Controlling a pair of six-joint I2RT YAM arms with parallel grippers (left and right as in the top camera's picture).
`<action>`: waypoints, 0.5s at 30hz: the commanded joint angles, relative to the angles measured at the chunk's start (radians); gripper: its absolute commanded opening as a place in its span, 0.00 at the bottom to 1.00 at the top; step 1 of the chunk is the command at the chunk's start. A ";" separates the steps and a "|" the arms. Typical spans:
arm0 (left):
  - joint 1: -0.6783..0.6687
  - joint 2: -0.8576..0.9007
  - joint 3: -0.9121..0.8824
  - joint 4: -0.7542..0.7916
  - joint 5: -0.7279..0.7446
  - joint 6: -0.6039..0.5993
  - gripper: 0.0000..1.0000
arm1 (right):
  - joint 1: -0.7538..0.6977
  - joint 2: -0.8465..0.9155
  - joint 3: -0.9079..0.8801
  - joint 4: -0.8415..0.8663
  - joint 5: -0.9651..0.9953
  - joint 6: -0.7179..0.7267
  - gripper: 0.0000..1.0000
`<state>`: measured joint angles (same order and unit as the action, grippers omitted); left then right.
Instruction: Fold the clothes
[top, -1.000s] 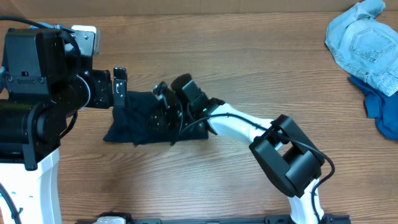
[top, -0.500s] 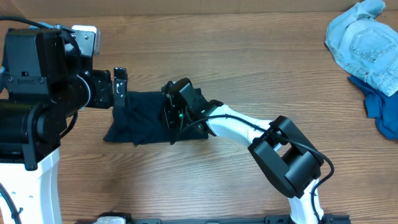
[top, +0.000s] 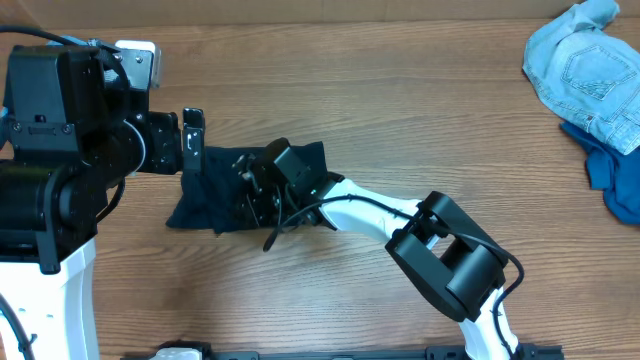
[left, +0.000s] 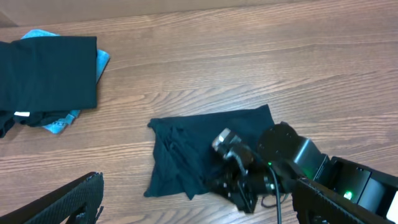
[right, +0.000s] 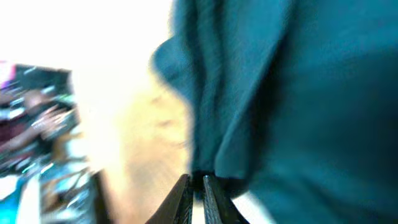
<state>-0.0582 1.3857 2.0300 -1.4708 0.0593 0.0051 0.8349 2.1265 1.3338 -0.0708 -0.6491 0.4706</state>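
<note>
Overhead view is showing two robot arms working over one brown wood-grain table (top: 400, 90) that is carrying three cloth pieces. One dark navy shirt (top: 207, 202) is lying crumpled left of the middle, soft and creased, roughly rectangular with an uneven lower edge. One pale denim piece (top: 585, 70), stitched and bunched, is sitting at the far right edge, and one mid-blue piece (top: 612, 185) is touching it just below. The right gripper (top: 252, 190), black on a white arm, is moving just above the shirt's middle. The blurred right wrist view is showing its two thin fingers (right: 183, 190) standing almost together, shut on nothing, with the dark fabric beyond their tips. The left gripper (top: 190, 142) is hovering at the shirt's upper left corner. The left wrist view is showing its two black fingers (left: 74, 199) spreading wide at the bottom corners of the frame and holding nothing. That view is also showing one neatly folded dark garment (left: 50, 71), flat and square, lying on one pale blue piece (left: 103, 60), well apart from the shirt.
</note>
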 joint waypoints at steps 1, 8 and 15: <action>0.007 -0.016 0.021 0.006 0.012 -0.013 1.00 | 0.016 0.009 0.071 0.010 -0.252 -0.034 0.08; 0.007 -0.016 0.021 0.002 0.011 -0.012 1.00 | 0.097 0.008 0.159 0.009 -0.329 -0.113 0.10; 0.007 -0.016 0.019 -0.024 0.028 -0.013 1.00 | -0.002 -0.039 0.160 -0.171 -0.075 -0.194 0.10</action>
<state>-0.0578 1.3857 2.0300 -1.4822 0.0597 0.0051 0.9253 2.1273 1.4750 -0.1806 -0.8711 0.3435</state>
